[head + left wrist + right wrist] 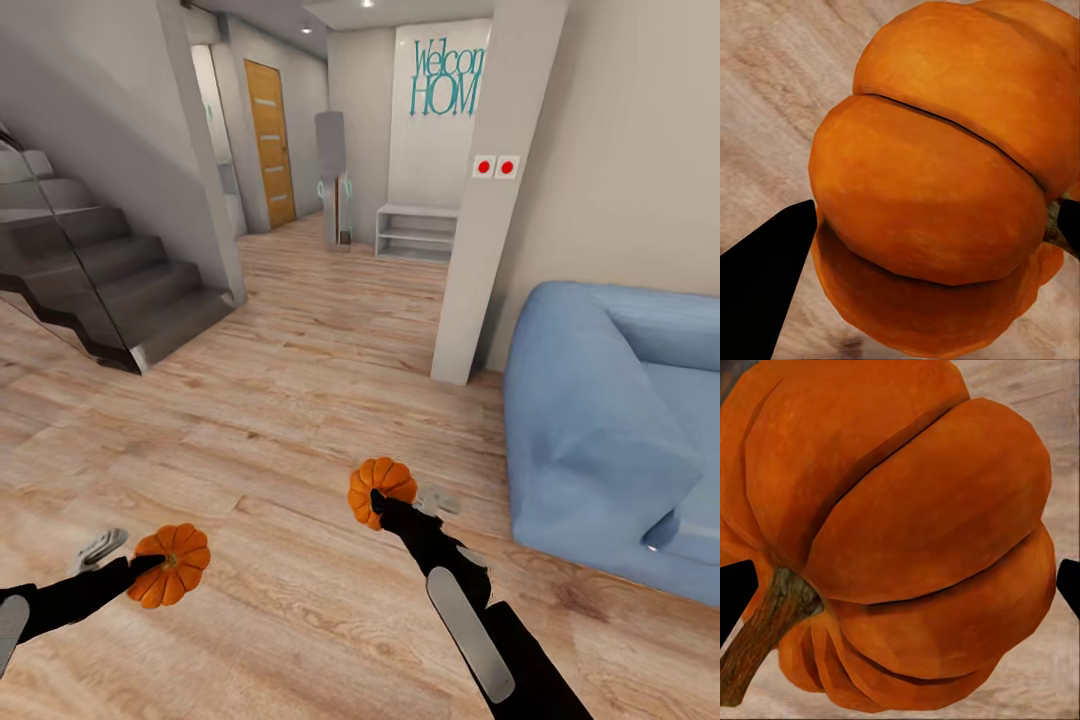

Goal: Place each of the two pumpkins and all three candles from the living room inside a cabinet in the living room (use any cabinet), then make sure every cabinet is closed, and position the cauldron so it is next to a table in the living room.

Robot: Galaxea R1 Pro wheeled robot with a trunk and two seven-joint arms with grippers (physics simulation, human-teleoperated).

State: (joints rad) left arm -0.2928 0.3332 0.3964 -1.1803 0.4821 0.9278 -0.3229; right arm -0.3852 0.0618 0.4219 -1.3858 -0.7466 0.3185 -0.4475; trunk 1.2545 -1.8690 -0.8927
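Observation:
Each arm carries one small orange ribbed pumpkin above the wood floor. My left gripper is shut on the left pumpkin, which looms large in the left wrist view between black fingers. My right gripper is shut on the other pumpkin; in the right wrist view that pumpkin shows its brown stem. Candles, cabinet, cauldron and low table are out of view.
A blue sofa stands close on the right. A white pillar rises ahead, a dark staircase is at the left. A hallway with a wooden door and a low white shelf lies beyond.

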